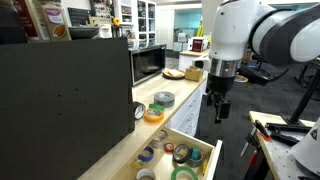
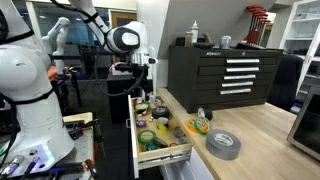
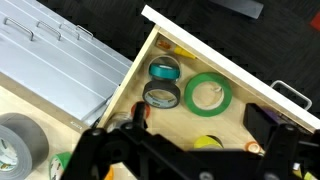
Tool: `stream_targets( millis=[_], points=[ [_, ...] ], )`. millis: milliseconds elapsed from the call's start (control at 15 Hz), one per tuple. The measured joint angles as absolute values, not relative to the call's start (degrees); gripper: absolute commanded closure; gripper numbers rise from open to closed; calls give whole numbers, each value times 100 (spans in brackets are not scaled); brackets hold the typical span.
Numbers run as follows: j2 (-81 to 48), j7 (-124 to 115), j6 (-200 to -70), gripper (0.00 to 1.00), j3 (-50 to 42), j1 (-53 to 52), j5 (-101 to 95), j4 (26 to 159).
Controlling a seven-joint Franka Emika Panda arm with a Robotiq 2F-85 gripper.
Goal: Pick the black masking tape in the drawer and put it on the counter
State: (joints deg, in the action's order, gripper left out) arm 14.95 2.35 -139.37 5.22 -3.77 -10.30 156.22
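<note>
The drawer [image 3: 262,88] is pulled open, with light wood sides and bottom; it shows in both exterior views [image 1: 208,158] [image 2: 150,155]. In the wrist view the black masking tape [image 3: 161,95] lies tilted in the drawer, between a teal roll [image 3: 164,70] and a green roll [image 3: 207,95]. My gripper [image 3: 200,125] is open and empty. It hangs above the drawer, with the black tape just beyond its left finger. It also shows in both exterior views [image 1: 217,106] [image 2: 137,86]. The beige counter [image 1: 180,85] [image 2: 265,140] runs alongside the drawer.
A wide grey tape roll [image 2: 223,144] [image 1: 164,98] and a green roll [image 2: 198,126] lie on the counter. A yellow roll [image 3: 207,142] lies in the drawer under my gripper. A black tool chest [image 2: 225,75] and a microwave [image 1: 148,62] stand on the counter.
</note>
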Motion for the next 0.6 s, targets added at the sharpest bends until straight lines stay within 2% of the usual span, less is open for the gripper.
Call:
stream_targets(
  millis=[267, 600],
  points=[
    [1218, 233, -14254, 0, 545, -372, -1395, 15736],
    [285, 221, -15071, 0, 568, -372, -1909, 15737]
  ],
)
